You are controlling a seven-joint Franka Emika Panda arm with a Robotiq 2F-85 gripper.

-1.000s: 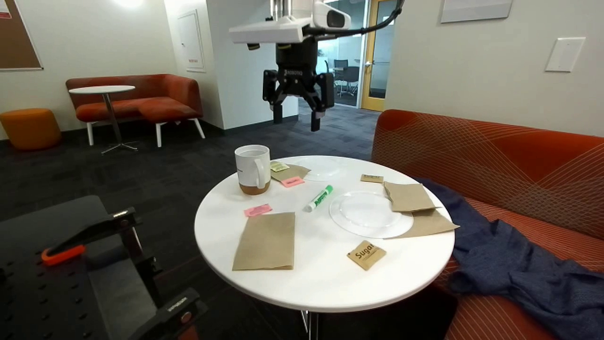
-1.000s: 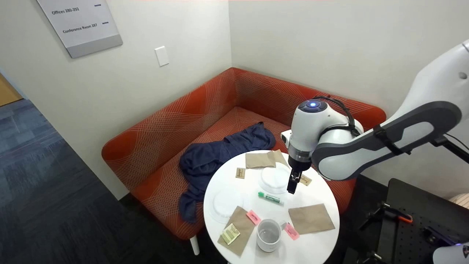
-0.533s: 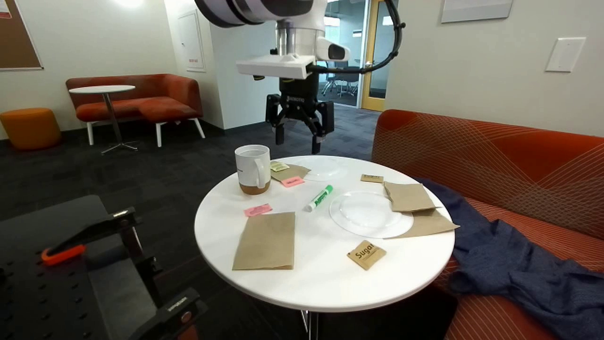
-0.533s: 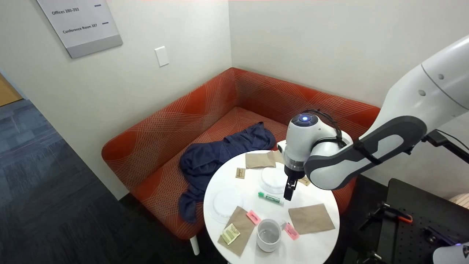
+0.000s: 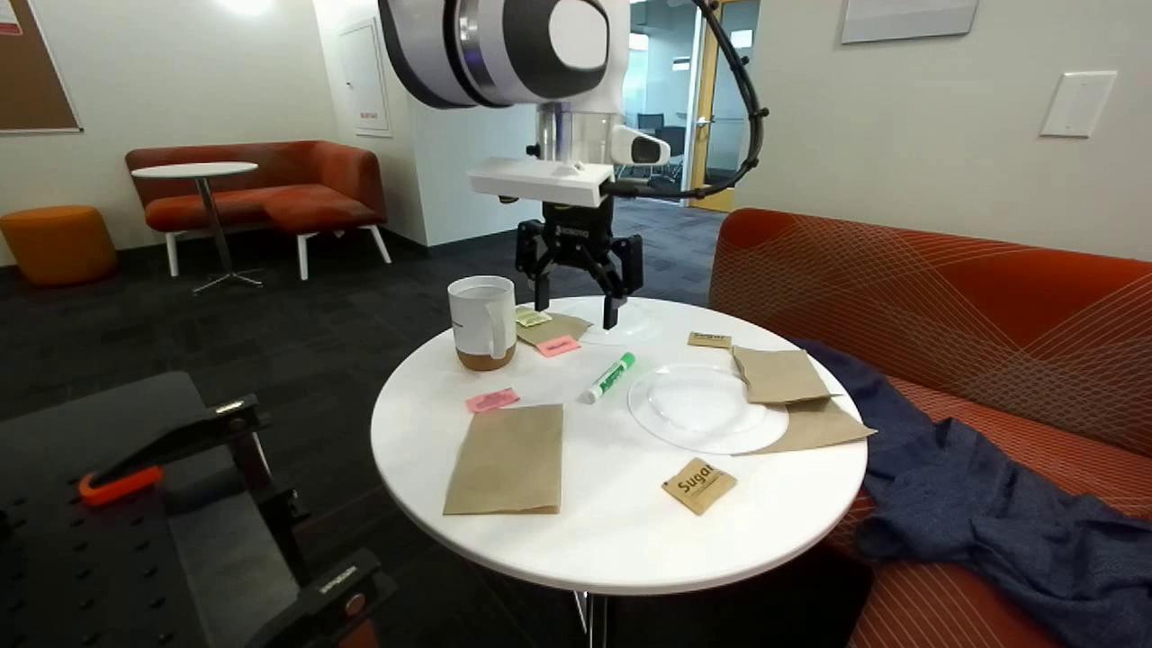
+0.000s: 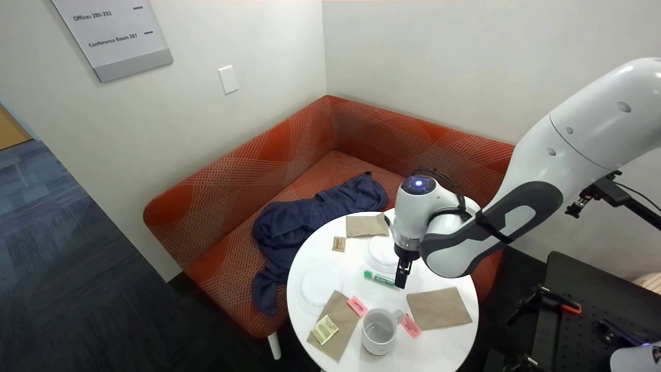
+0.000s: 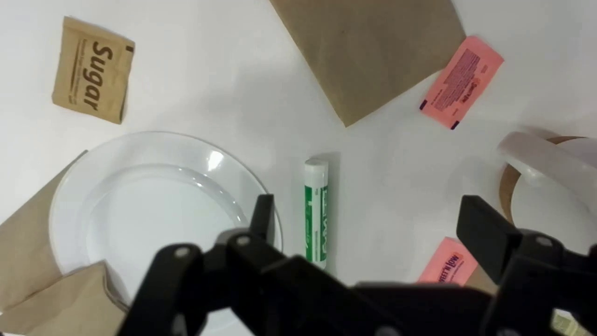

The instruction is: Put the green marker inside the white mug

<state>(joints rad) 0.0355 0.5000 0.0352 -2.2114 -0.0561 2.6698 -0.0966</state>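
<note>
dark carpet (image 5: pixel 333 333) spreads around a round white table (image 5: pixel 648 531), with a red-orange couch (image 5: pixel 900 297) beside it. the green marker (image 7: pixel 316 210) lies flat on the table: slim, white at one end, with a green-and-white label and a bright green cap that shows in both exterior views but is hidden by the gripper (image 7: pixel 372 219) in the wrist view. a white plate (image 7: pixel 158 205) sits just beside it; two pink packets (image 7: pixel 461 84) lie near the upright white mug (image 5: pixel 475 324), its base brown. the gripper hangs above the table, fingers (image 7: pixel 485 233) spread wide.

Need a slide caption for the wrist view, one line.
Wrist view: marker lying between plate and mug, seen past the open gripper.
</note>
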